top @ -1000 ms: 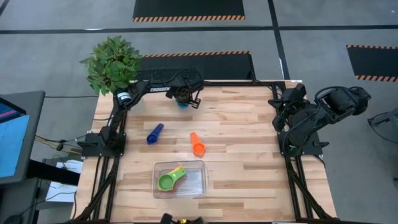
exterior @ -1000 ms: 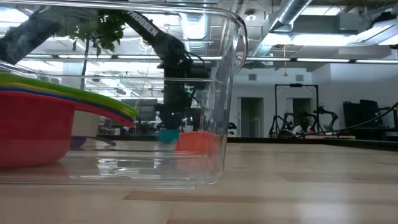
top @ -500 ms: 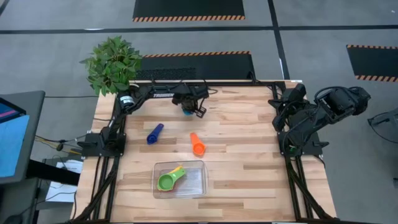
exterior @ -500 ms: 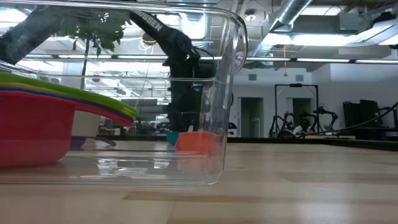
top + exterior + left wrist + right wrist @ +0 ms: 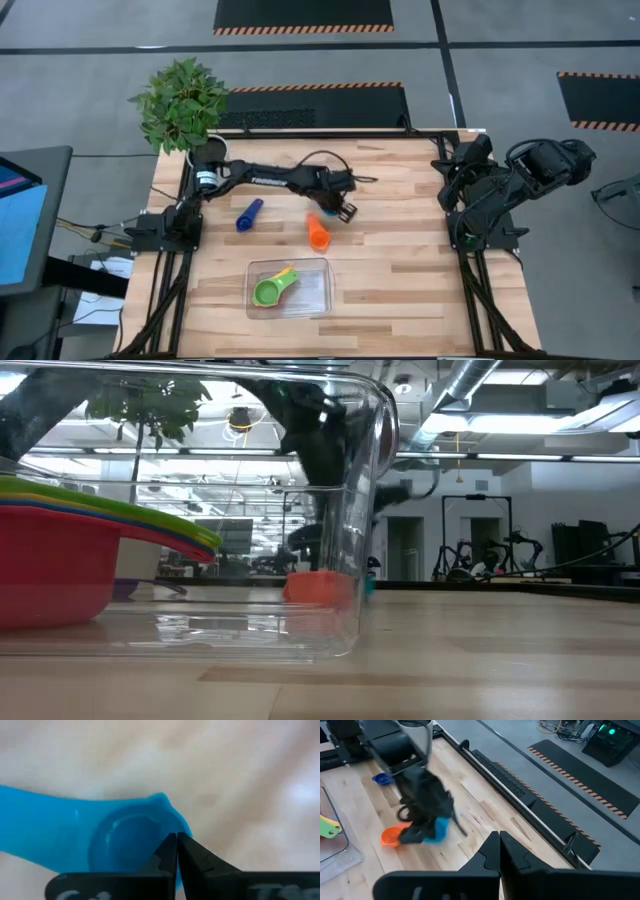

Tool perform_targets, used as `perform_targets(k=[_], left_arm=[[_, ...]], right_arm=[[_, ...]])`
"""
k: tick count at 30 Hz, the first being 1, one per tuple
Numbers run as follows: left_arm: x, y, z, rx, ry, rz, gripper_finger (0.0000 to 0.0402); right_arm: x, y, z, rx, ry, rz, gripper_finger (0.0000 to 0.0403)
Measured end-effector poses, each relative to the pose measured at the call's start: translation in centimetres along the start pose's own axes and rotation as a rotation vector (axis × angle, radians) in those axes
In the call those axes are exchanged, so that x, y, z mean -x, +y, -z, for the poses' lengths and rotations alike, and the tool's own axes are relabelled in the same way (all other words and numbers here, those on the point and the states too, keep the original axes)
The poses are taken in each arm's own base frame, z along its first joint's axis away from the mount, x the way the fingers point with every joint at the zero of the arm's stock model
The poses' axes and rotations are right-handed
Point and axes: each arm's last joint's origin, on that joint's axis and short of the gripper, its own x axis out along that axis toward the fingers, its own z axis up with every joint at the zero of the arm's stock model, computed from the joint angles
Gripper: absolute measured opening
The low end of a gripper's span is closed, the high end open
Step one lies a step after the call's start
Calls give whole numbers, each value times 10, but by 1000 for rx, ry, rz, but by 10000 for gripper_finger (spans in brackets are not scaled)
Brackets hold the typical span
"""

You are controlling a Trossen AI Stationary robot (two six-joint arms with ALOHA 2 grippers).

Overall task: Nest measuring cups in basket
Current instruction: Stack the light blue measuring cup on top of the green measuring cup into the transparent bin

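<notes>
The basket (image 5: 322,268) sits on the wooden table (image 5: 400,250) toward its near edge, and everything else is placed from it here. Inside the basket lies a nested stack of measuring cups: the green cup (image 5: 268,292) on top with the yellow cup (image 5: 289,274) handle showing beside it in the high view, and the low view shows the red cup (image 5: 50,565) at the bottom of the stack, pressed close to the camera.

Just beyond the basket's far side lies the orange cup (image 5: 317,234) on the bare wood, apart from the tub. Farther off and to the basket's left lies the dark blue cup (image 5: 248,214), also alone on the table.

The left gripper (image 5: 340,203) hangs over the table beyond the basket, right beside the orange cup, its arm stretched across from the left side. Its jaws are pressed together on the rim of the light blue cup (image 5: 90,840) (the left wrist view shows the two dark fingertips (image 5: 167,851) meeting on the edge of the bowl). The right wrist view shows that same light blue cup under the gripper, next to the orange one.

The right gripper (image 5: 499,840) waits well off to the basket's right, at the table's far right edge, with its jaws closed and nothing between them.

A leafy potted plant (image 5: 180,100) stands on the table's far left corner.
</notes>
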Motion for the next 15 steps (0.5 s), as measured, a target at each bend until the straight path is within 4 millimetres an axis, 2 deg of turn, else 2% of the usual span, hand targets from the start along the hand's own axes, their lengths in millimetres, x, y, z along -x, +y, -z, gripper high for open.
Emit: perform_targets(k=[3,6,11,15], left_arm=[[0,-25,8,-48,-4,162,0],[8,-45,13,-83,-30,188,0],[46,-82,11,-207,-74,191,0],[88,-103,16,-299,-44,128,0]], right_arm=[[0,0,0,-1,0,0,12],[0,0,0,-1,0,0,12],[0,0,1,5,14,-9,12],[0,0,4,26,74,-44,13]])
